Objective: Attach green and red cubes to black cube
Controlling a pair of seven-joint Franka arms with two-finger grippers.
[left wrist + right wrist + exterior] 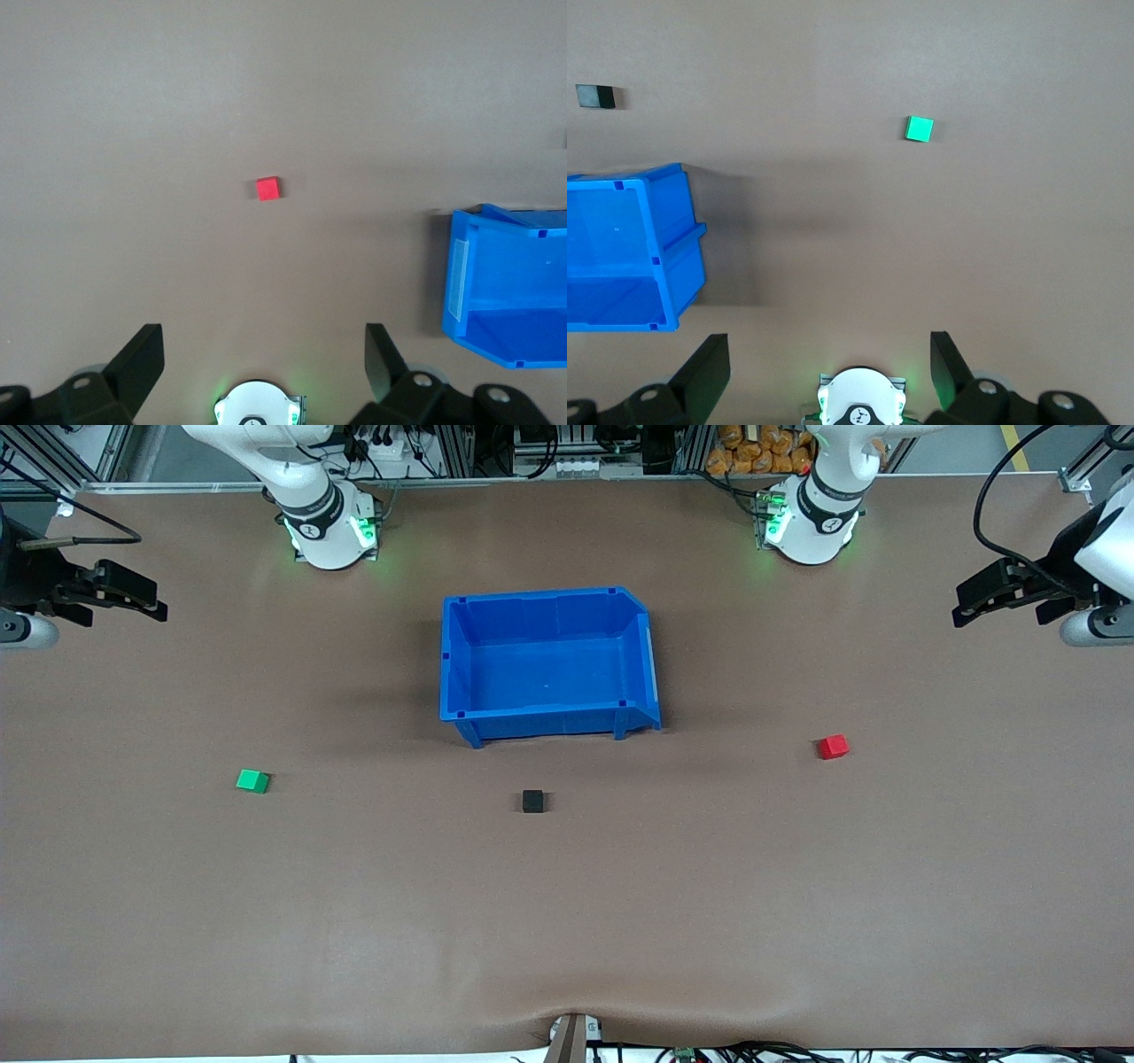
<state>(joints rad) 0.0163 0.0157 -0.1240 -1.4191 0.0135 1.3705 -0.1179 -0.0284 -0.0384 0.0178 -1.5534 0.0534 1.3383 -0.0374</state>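
Small matte black cube (532, 801) sits mid-table w/ big blue plastic bin (461, 691) just farther from front cam. Small bright green cube (252, 781) lies toward right arm's end of brown table (567, 921), small bright red cube (833, 747) toward left arm's end; all three well apart. Left pincer (967, 605) & right pincer (151, 600) hang at table's ends, both wide open, holding nothing, arms waiting.

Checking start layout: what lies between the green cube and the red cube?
In the front view, the black cube lies between green cube and red cube, slightly nearer the camera.
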